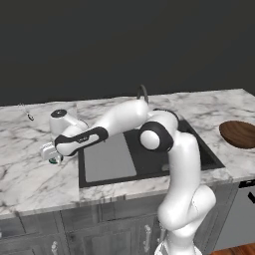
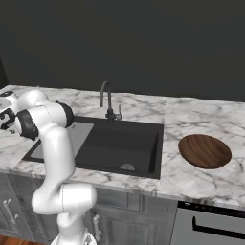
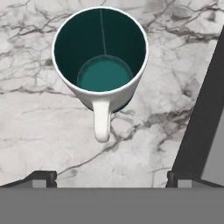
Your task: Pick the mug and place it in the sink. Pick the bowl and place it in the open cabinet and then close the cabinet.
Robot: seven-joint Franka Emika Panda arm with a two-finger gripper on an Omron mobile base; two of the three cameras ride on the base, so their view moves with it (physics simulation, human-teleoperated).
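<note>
1. The mug (image 3: 100,57) stands upright on the marble counter (image 3: 39,131), its open mouth facing straight up at the hand camera, so its long axis runs vertical to the counter.
2. In the hand view its white handle (image 3: 102,120) points toward 6 o'clock, down toward the fingertips (image 3: 41,177), and the teal-green inside is in plain sight.
3. The gripper (image 3: 109,178) hangs above the mug with its jaws spread wide and nothing between them; the two dark tips sit far apart at the bottom corners, and the handle points into the gap between them.
4. In the left base view the gripper (image 1: 51,152) is low over the counter at 9 o'clock from the sink (image 1: 149,149), with a sliver of the mug (image 1: 53,160) just beneath it.
5. The sink's grey drainboard (image 1: 108,158) lies just beside the mug's spot; in the hand view the sink's dark edge (image 3: 203,118) runs up the right side, at 3 o'clock from the mug.
6. The bowl (image 2: 205,151) sits upright on the counter at 3 o'clock from the sink (image 2: 119,143) in the right base view, well apart from the mug.
7. The faucet (image 2: 107,100) stands at the basin's far rim.
8. The counter is white marble with grey veins, over grey under-counter cabinets (image 1: 99,229), with a dark wall (image 1: 124,45) behind.
</note>
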